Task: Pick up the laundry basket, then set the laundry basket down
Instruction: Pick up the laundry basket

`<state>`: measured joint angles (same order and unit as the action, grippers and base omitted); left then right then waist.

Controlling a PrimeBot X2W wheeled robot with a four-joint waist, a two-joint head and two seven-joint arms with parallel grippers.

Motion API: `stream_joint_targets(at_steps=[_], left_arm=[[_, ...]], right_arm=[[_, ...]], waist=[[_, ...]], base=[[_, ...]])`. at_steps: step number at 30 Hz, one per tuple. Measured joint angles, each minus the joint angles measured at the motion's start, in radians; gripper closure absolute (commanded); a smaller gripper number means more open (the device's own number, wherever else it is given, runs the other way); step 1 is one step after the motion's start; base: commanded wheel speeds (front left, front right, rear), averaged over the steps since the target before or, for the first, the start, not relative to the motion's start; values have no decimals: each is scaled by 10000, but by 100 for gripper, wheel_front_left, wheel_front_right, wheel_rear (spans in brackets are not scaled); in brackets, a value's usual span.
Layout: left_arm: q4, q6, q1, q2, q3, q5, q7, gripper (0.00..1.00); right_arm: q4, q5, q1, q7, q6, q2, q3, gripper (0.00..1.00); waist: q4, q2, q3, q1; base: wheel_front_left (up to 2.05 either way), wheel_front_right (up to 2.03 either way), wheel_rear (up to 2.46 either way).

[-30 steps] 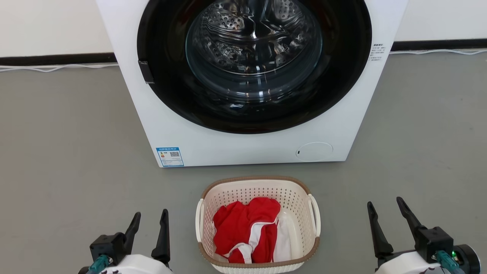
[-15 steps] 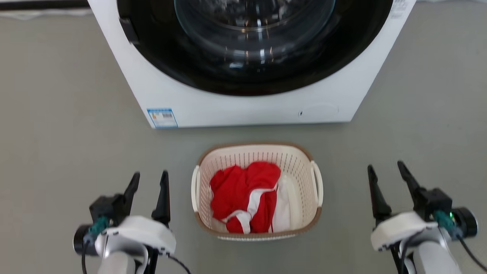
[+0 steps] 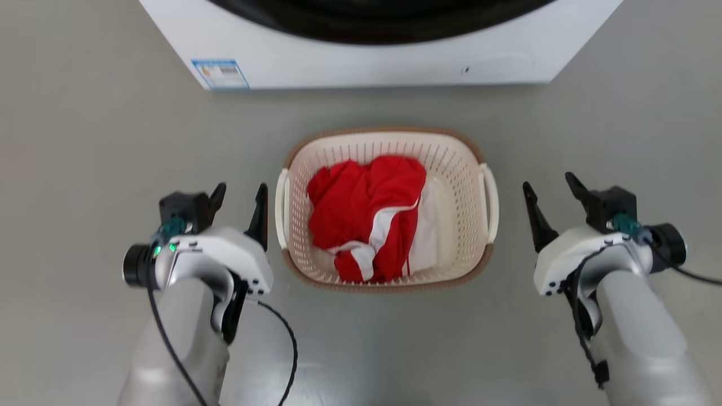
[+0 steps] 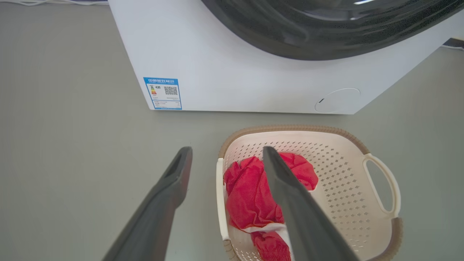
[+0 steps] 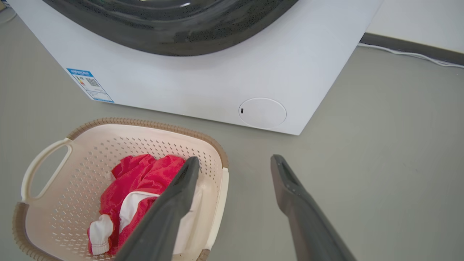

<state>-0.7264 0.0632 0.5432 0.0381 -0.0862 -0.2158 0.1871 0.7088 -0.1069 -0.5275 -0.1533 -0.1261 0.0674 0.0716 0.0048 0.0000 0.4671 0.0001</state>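
Left and right jaws spread wide, empty, flanking the laundry basket (image 3: 458, 186)

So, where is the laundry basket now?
In the head view the laundry basket sits on the floor at centre, in front of the washing machine, between the left gripper and the right gripper.
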Motion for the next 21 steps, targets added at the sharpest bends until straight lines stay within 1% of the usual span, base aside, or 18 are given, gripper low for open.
stream_joint_targets(at_steps=[3, 7, 10, 15, 21], left_arm=[[-610, 2, 672, -21, -176, 52, -259, 0], [-1300, -15, 1479, -52, -368, 104, -485, 0], [-1747, -102, 2019, -65, -523, 148, -646, 0], [-2380, -119, 2781, -75, -709, 117, -917, 0], [-3074, -355, 3353, -96, -823, 21, -989, 0]], right_arm=[[543, -2, -525, 408, 0, 211, -146, 0], [1095, -2, -1239, 640, 0, 391, -251, 0], [1446, -2, -1733, 652, 0, 430, -314, 0], [2042, -98, -2385, 654, 0, 439, -414, 0], [2836, -163, -3016, 606, 0, 437, -408, 0]], waist=[[49, 0, 517, 0], [111, 0, 1142, 0], [150, 0, 1540, 0], [179, 0, 2135, 0], [69, 0, 2629, 0]], base=[[0, 0, 0], [0, 0, 0], [0, 0, 0], [0, 0, 0], [0, 0, 0]])
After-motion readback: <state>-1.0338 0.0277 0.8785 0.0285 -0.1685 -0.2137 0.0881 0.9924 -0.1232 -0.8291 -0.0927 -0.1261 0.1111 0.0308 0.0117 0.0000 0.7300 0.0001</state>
